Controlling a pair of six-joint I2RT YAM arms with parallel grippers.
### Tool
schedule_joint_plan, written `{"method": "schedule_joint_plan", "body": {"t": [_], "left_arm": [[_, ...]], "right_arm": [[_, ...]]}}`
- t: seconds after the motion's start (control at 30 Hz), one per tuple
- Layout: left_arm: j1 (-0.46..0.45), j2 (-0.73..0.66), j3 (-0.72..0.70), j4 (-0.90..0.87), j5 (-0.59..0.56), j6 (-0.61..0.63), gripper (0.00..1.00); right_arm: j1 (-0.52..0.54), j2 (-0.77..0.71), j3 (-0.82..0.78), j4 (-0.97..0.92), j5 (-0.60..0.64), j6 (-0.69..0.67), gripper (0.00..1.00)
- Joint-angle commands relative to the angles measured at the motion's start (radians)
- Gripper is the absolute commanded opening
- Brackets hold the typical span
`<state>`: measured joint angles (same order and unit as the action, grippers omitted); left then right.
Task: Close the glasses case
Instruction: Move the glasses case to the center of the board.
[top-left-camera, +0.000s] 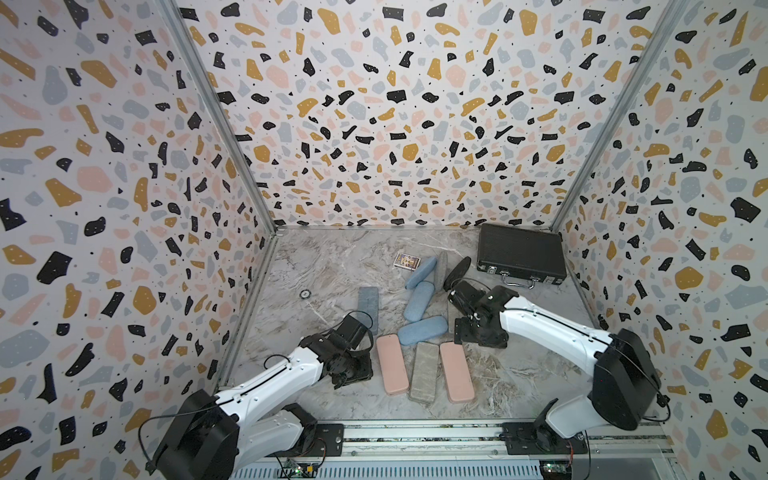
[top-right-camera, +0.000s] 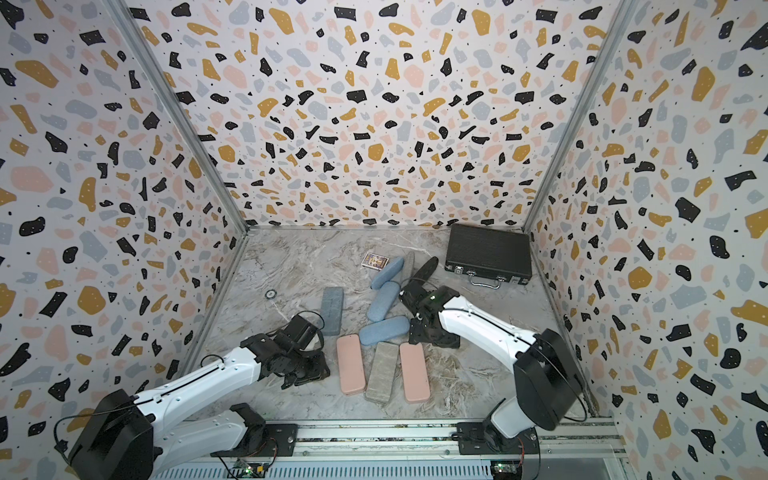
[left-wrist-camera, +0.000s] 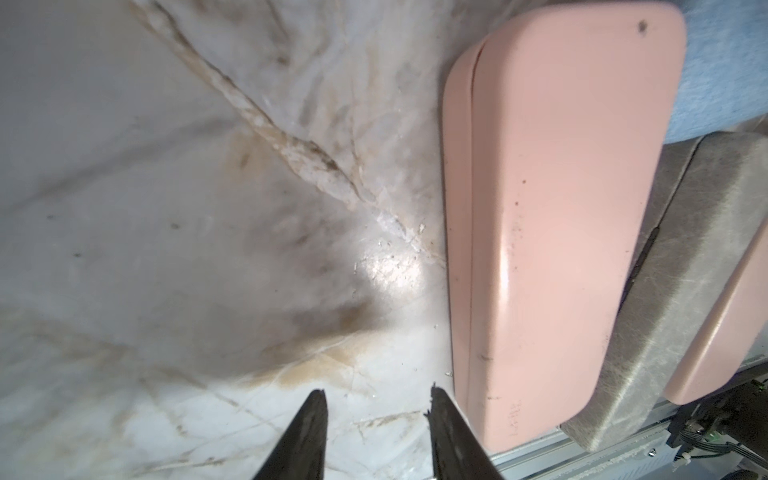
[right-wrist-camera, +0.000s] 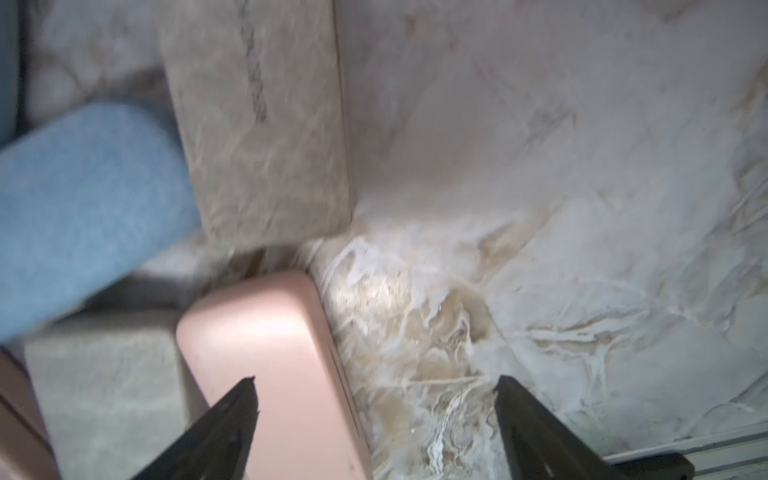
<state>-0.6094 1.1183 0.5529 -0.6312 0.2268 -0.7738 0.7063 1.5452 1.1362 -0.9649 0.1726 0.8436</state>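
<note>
A black glasses case (top-left-camera: 457, 268) (top-right-camera: 424, 268) stands with one oval shell tilted up at the back, just behind my right wrist; its other half is hidden by the arm. My right gripper (top-left-camera: 478, 338) (right-wrist-camera: 376, 380) points down, open wide. One of its fingers (right-wrist-camera: 232, 415) is over the end of a pink case (right-wrist-camera: 266, 365) and the other is over bare table. My left gripper (top-left-camera: 351, 376) (left-wrist-camera: 376, 392) is open over bare marble, holding nothing. Its tip is close beside another pink case (left-wrist-camera: 561, 228) (top-left-camera: 392, 365).
Shut cases lie between the arms: a marbled grey one (top-left-camera: 424, 372), a second pink one (top-left-camera: 456, 372), three blue ones (top-left-camera: 422, 330), and a grey one (top-left-camera: 368, 305). A black briefcase (top-left-camera: 521, 254) sits back right, with a card box (top-left-camera: 406, 262) nearby and a small disc (top-left-camera: 305, 294) far to the left.
</note>
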Motion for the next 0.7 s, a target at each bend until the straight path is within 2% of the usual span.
{"method": "schedule_joint_plan", "body": {"t": [0.0,0.17,0.37,0.67], "left_arm": [[-0.003,0.02,0.032,0.002,-0.007,0.015,0.42],[-0.003,0.045,0.036,0.017,-0.006,0.014,0.42],[-0.003,0.076,0.038,0.032,-0.004,0.015,0.42],[-0.003,0.092,0.033,0.041,-0.006,0.019,0.42]], "right_arm": [[-0.064,0.117,0.101,0.01,0.006,-0.178,0.92],[-0.134,0.257,0.225,0.052,-0.051,-0.243,0.92],[-0.162,0.356,0.346,0.054,-0.09,-0.28,0.92],[-0.174,0.468,0.418,0.054,-0.116,-0.287,0.92]]}}
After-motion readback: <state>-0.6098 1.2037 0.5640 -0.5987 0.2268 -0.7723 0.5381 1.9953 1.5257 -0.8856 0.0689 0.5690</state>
